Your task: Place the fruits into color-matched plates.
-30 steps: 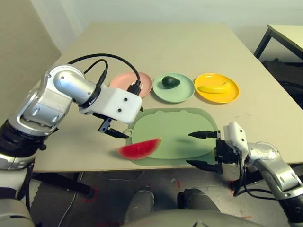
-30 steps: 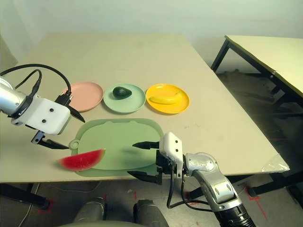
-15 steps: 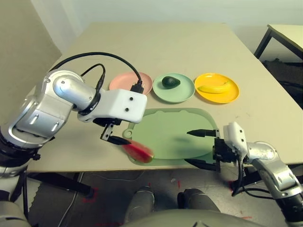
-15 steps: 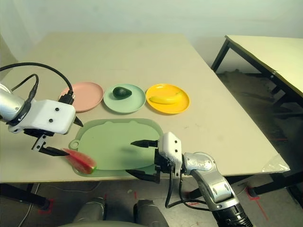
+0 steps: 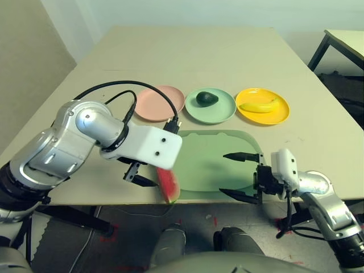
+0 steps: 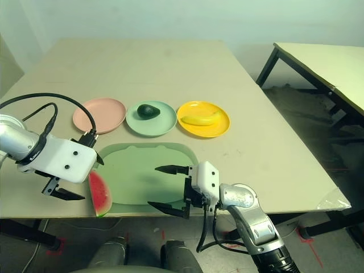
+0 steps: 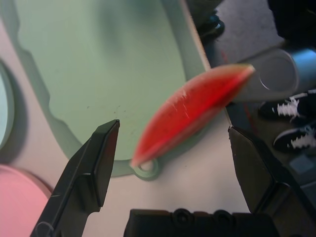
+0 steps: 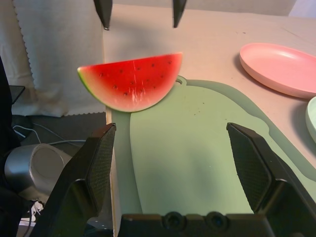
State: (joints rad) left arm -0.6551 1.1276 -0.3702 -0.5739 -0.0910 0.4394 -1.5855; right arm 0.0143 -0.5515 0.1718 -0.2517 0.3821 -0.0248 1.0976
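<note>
Left wrist view: left hand (image 7: 173, 163) wide open around red plastic watermelon wedge (image 7: 195, 106), apparently ungripped at bench's front edge. Next: close, carry to pale pink round plate (image 5: 160, 103).

Light reads even and soft, fairly bright, no hard glare on the table (image 5: 187, 57). I see faint diffuse shadows only: a dim smudge on the tray (image 5: 210, 165) and a dark band under the table's near edge. Mild highlights on the silver left forearm. In the left wrist view the watermelon wedge (image 7: 190, 106) is smeared with blur; the right wrist view shows it crisp. Head views sharp.
</note>
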